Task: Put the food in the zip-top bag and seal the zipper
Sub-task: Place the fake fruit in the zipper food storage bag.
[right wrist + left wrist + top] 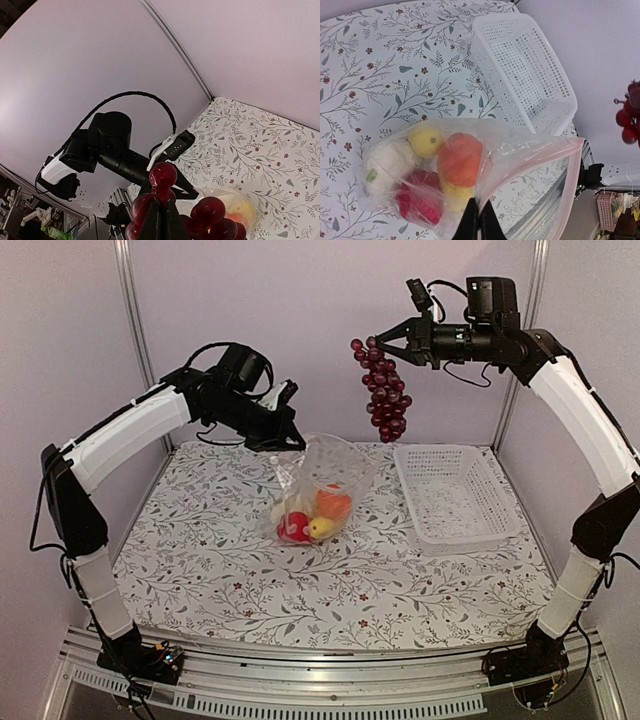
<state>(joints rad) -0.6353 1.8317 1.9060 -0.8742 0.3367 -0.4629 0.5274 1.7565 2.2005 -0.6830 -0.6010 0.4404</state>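
The clear zip-top bag [330,475] stands on the table with its mouth held up and open. My left gripper [291,441] is shut on its top edge; the left wrist view shows the fingertips [479,209] pinching the plastic beside the pinkish zipper strip [573,172]. Inside lie the orange ball [461,159], the small yellow round piece [425,142], the red piece [420,202], the cream-white lump [385,165] and the yellow long piece [456,192]. My right gripper [385,343] is shut on the top of the dark red grape bunch [386,392], which hangs high above and to the right of the bag mouth, also seen in the right wrist view [210,217].
An empty white mesh basket [455,495] sits on the table just right of the bag, also in the left wrist view [520,70]. The floral tablecloth [200,560] covers the table. Metal posts and purple walls enclose the back and sides.
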